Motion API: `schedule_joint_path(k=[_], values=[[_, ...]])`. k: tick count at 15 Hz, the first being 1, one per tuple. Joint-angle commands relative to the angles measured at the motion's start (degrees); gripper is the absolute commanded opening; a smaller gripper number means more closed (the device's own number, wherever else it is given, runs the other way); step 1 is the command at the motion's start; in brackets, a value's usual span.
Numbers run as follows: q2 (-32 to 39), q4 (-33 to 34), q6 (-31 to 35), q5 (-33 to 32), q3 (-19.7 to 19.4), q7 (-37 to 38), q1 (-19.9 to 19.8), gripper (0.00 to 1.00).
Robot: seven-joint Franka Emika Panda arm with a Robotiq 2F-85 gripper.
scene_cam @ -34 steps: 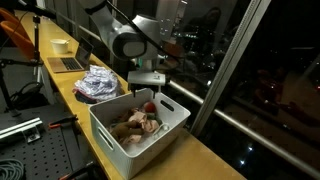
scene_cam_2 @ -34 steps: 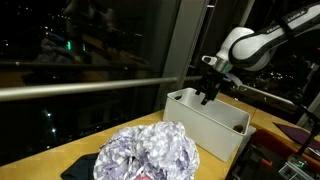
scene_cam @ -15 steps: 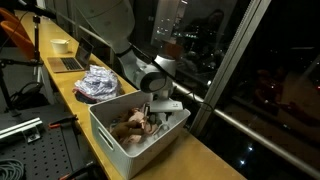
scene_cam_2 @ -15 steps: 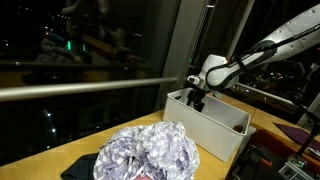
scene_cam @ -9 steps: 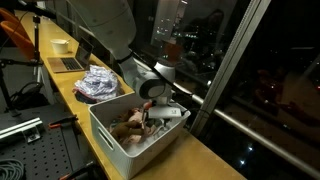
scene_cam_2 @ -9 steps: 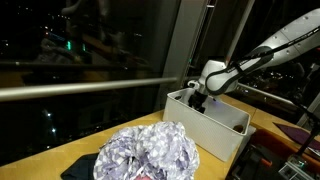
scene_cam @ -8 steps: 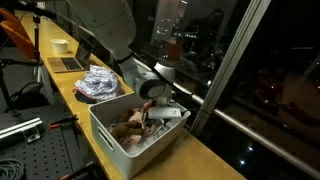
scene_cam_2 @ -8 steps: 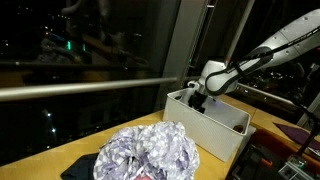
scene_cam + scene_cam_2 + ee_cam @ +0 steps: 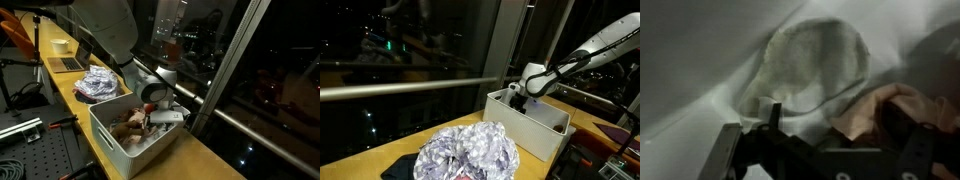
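Jaws: your jaws stand wide apart and hold nothing, low inside the white bin point(image 9: 108, 134).
Nearest thing: pale round cloth point(image 9: 818, 58), just ahead of your jaws, against the bin wall.
Beside it: peach cloth point(image 9: 890, 108), just next to the pale one.
Bin: on the tabletop point(image 9: 197, 158), near a lavender-and-white crumpled bundle point(image 9: 97, 83).

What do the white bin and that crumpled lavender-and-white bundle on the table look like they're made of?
White bin: probably plastic, matte, going by its smooth, rigid, even walls and rounded corners. Lavender-and-white bundle: looks like fabric, patterned, with crumpled folds.
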Motion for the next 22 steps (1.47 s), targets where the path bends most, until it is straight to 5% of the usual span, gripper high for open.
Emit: schedule_joint_path(k=[1, 3, 13, 22], values=[[2.77, 3.18, -0.1, -2.54, -0.73, 0.17, -0.62, 1.0], [3.48, 4.18, -0.76, -2.44, -0.18, 0.16, -0.67, 0.74], [1.41, 2.82, -0.21, -1.9, 1.37, 0.86, 0.36, 0.01], [-20.68, -13.86, -0.76, 0.15, 5.39, 5.86, 1.57, 0.02]])
